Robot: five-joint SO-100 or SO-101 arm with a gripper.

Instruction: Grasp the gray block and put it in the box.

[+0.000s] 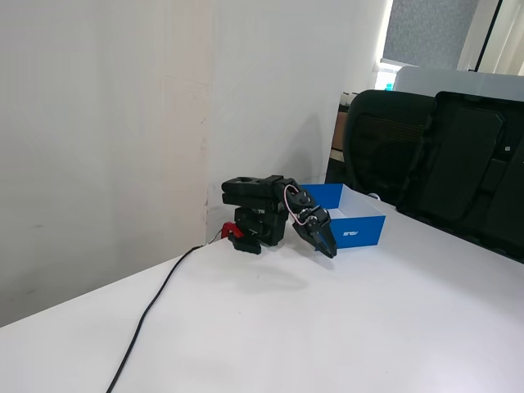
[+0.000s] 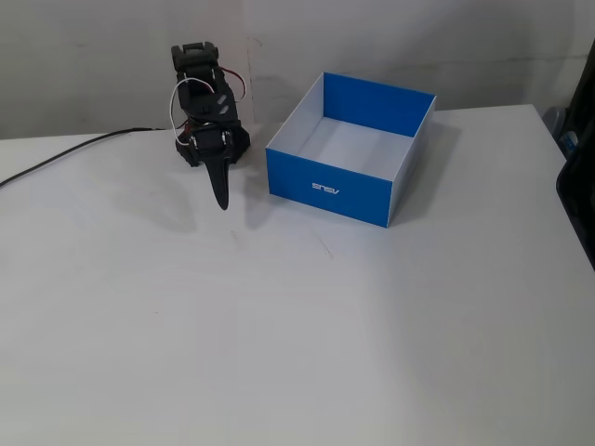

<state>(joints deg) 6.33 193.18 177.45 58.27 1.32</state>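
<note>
The gray block shows in neither fixed view. The box [image 2: 327,190] is a shallow blue tray with a white inside, standing at the back of the white table, right of the arm. It also appears as the box [image 1: 360,233], just behind the gripper. The part of the box floor that I can see is bare, and its near wall hides the rest. The black arm is folded low over its base. My gripper [image 2: 221,205] points down toward the table left of the box, its fingers together and holding nothing. From the side, the gripper [image 1: 330,253] hangs just above the tabletop.
A black cable [image 2: 65,153] runs left from the arm's base, and the same cable [image 1: 155,303] trails toward the table's near edge. A red clamp [image 1: 230,232] sits at the base. Black office chairs [image 1: 458,164] stand beyond the table. A wall is close behind the arm.
</note>
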